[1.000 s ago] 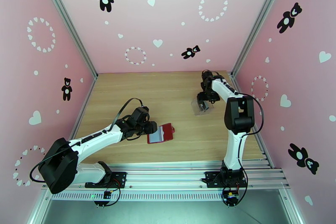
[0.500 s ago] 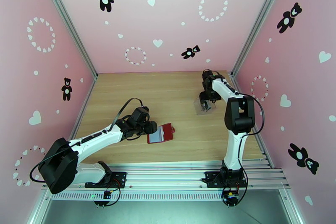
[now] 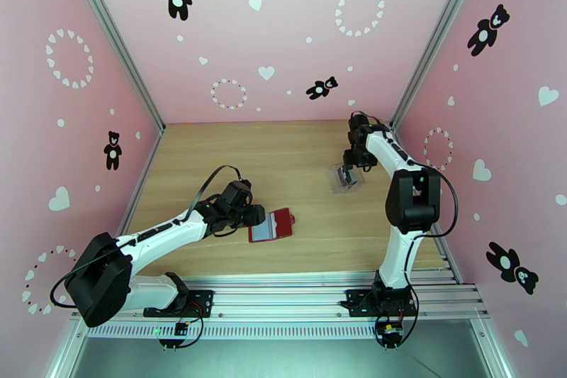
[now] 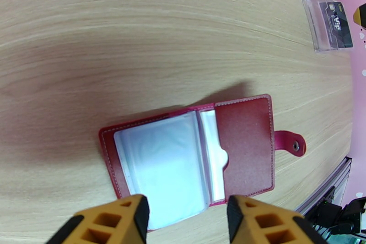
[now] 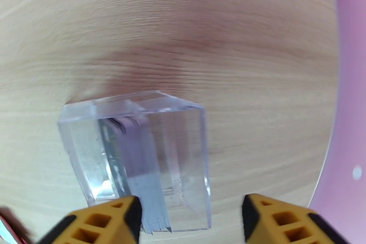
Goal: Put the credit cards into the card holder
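Hidden: thin dark credit cards (image 5: pixel 139 185) blurred inside clear plastic box (image 5: pixel 187 149); count unreadable.
Left gripper (image 4: pixel 187 213): jaws parted over open red folding card holder (image 4: pixel 244 149); contact unclear.
Right gripper (image 5: pixel 192 213): jaws apart, one finger over box.
Room: bare wooden table (image 3: pixel 298 152) between holder and box.

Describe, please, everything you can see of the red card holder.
The card holder is a red, leather-like folding case with pale stitching, lying open and flat on the wooden table. Clear sleeves, apparently empty, show inside; a snap tab juts from one cover. The left gripper stands open at one edge; contact is unclear.
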### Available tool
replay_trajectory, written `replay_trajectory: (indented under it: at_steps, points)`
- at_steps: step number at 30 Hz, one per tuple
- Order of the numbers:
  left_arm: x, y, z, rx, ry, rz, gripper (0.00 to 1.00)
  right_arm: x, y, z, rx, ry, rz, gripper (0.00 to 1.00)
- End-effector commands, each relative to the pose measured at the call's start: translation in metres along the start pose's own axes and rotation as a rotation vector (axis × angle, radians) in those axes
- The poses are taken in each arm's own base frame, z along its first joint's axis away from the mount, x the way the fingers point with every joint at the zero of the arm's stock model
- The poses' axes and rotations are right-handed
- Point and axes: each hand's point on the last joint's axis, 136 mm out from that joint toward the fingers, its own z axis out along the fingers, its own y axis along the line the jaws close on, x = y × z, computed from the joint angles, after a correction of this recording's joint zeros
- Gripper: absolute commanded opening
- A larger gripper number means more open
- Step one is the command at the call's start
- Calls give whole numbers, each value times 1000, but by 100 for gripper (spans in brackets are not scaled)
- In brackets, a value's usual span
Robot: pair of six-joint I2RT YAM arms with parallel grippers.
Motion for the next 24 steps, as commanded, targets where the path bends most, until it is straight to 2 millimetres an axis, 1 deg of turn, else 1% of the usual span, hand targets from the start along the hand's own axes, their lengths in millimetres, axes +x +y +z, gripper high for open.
replay_trajectory:
  at_steps: [1, 4, 8, 14, 24]
  points:
    - [3, 5, 0, -12, 11, -5, 51, -3, 23, -13, -135, -31, -5, 72]
    - [3, 6, 1, -12, 13, -5, 51, -2, 32, -6, -170, -13, -11, 71]
    - [4, 7, 0, -13, 12, -8, 51, 4, 33, 7, -165, 32, -16, 66]
    - [4, 7, 0, -12, 10, -7, 51, 10, 29, 20, -127, 74, -22, 60]
    - [5, 7, 0, -12, 13, -10, 51, 16, 23, 34, -64, 116, -35, 58]
